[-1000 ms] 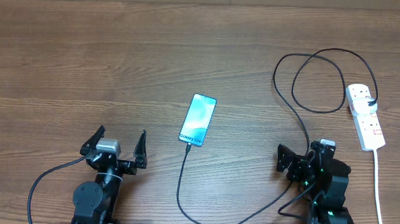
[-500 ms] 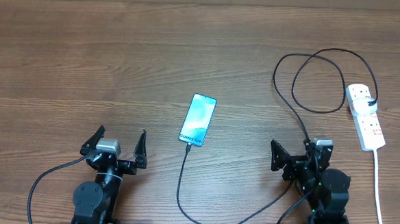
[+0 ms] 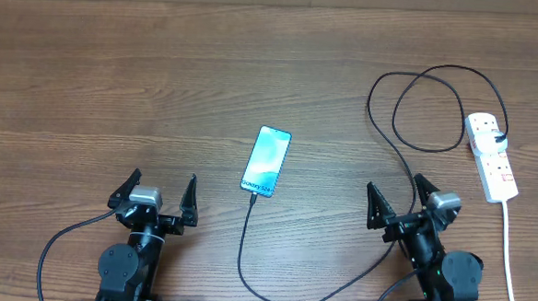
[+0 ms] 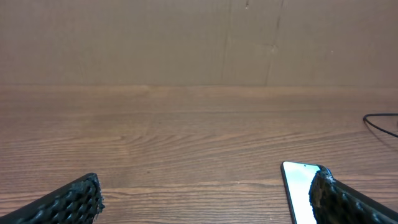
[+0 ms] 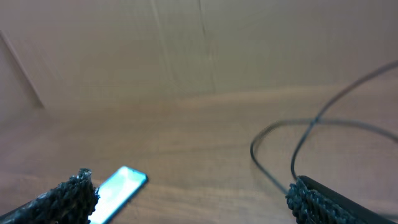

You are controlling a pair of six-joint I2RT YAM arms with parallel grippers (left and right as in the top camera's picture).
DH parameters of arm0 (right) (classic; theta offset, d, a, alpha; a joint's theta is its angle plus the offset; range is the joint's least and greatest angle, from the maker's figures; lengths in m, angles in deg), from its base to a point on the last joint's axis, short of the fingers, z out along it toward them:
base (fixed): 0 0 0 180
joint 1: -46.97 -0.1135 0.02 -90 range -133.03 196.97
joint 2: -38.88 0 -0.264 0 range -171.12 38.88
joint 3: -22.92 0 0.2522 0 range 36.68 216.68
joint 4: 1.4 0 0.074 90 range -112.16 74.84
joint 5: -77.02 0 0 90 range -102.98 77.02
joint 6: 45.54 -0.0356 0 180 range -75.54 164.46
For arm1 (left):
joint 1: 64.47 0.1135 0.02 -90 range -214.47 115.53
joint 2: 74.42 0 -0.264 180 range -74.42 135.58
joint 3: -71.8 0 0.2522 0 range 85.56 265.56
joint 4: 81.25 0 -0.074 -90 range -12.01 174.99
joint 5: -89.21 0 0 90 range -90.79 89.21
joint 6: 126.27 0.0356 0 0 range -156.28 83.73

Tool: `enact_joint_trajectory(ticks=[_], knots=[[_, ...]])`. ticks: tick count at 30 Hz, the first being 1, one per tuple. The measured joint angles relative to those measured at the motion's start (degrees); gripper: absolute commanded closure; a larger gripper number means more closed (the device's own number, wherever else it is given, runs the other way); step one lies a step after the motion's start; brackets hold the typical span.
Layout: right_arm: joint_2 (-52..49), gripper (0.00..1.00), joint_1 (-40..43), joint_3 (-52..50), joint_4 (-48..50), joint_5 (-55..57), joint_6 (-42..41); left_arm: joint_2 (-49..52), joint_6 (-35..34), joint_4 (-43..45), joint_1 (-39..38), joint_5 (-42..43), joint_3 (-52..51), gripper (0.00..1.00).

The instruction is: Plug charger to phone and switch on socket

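Observation:
The phone (image 3: 266,160) lies face up at mid-table with its light blue screen lit. It also shows in the left wrist view (image 4: 298,190) and, blurred, in the right wrist view (image 5: 118,185). The black charger cable (image 3: 243,251) meets the phone's near end, runs along the front edge, and loops (image 5: 298,134) up to the white socket (image 3: 490,157) at the far right. My left gripper (image 3: 163,189) stands open left of the phone, holding nothing. My right gripper (image 3: 394,187) stands open between phone and socket, and is empty too.
The socket's white cord (image 3: 509,255) runs down the right side toward the front edge. The charger's loops (image 3: 428,108) lie on the wood beyond my right gripper. A brown cardboard wall (image 4: 199,37) closes off the far side of the table.
My right gripper has turned and risen from a tucked pose; its open fingers now point up the table. The left arm, phone and cable have not moved.

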Motion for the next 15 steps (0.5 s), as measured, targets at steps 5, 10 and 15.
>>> enact_joint_trajectory(ticks=[5,10,15], knots=[[1.25,0.0,-0.02,0.0,0.15,0.0,0.0,0.0,0.0,0.0,0.0,0.0,0.0,0.0],[1.25,0.0,-0.02,0.0,0.13,0.0,0.02,0.0,0.0,0.0,-0.02,0.0,0.0,0.0],[1.25,0.0,0.0,0.0,0.17,0.02,-0.02,0.0,0.0,0.0,0.0,0.0,0.0,0.0]])
